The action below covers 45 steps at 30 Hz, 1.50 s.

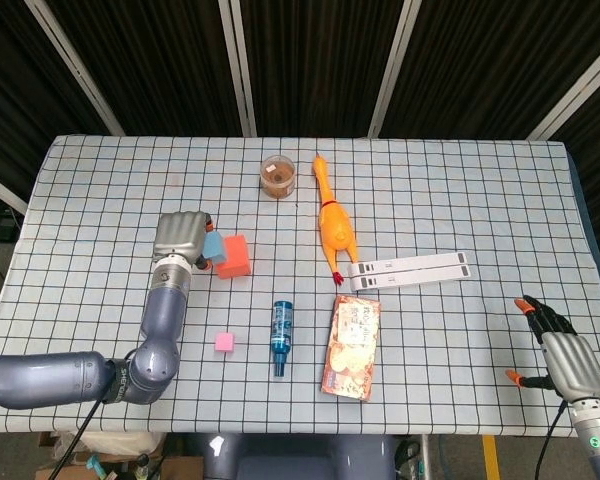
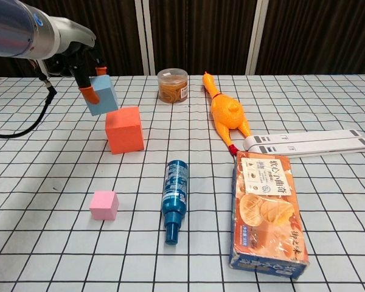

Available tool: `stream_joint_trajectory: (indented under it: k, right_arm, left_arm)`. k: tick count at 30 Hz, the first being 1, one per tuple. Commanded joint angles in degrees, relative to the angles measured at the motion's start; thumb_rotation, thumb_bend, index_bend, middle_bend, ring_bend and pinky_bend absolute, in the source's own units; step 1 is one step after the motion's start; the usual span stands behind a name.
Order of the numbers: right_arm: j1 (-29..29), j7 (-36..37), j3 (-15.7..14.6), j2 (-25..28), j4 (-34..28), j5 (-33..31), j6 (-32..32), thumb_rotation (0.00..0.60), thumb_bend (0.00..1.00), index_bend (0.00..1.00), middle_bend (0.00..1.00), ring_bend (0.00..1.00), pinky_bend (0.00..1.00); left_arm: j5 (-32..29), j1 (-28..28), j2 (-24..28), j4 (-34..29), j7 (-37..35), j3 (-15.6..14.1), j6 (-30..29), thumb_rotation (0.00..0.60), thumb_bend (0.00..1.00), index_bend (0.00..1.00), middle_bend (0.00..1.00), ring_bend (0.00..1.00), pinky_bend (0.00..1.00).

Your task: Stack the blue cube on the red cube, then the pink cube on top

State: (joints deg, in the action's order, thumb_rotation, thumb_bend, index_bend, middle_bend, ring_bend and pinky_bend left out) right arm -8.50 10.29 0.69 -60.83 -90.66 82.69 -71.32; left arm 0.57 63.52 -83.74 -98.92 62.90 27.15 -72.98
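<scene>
I've got the blue cube (image 2: 103, 94) clamped in my left hand (image 1: 183, 240), tilted just above the red cube's (image 2: 124, 129) far-left corner, nothing stacked yet; pink cube (image 2: 104, 205) waits nearer me

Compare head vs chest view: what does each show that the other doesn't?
Head only: the right hand, open, at the table's right edge, and the whole tabletop from above.

Chest only: a side view showing the blue cube tilted and raised, beside the red cube's top left corner.

Both: the left hand gripping the blue cube, the pink cube, bottle, box and rubber chicken.
</scene>
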Motion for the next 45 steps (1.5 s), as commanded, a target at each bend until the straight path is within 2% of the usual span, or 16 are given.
stream_joint_trajectory:
  k: [1, 27, 45]
  right_arm:
    - [0.0, 0.2, 0.0, 0.0, 0.0, 0.0, 0.0, 0.6, 0.04, 0.09, 0.04, 0.07, 0.13]
    - [0.1, 1.2, 0.0, 0.1, 0.4, -0.1, -0.1, 0.6, 0.04, 0.09, 0.04, 0.07, 0.13]
    - [-0.2, 1.1, 0.0, -0.1, 0.7, -0.5, 0.7, 0.6, 0.04, 0.09, 0.04, 0.07, 0.13]
  left_arm:
    - [-0.7, 0.8, -0.1, 0.5, 0.2, -0.2, 0.6, 0.6, 0.41, 0.54, 0.95, 0.81, 0.81]
    - [-1.4, 3.6, -1.9, 4.9, -0.6, -3.7, 2.1, 0.6, 0.42, 0.54, 0.95, 0.81, 0.81]
    - [-1.3, 4.0, -2.3, 7.0, -2.3, -4.2, 4.3, 0.6, 0.42, 0.54, 0.95, 0.81, 0.81]
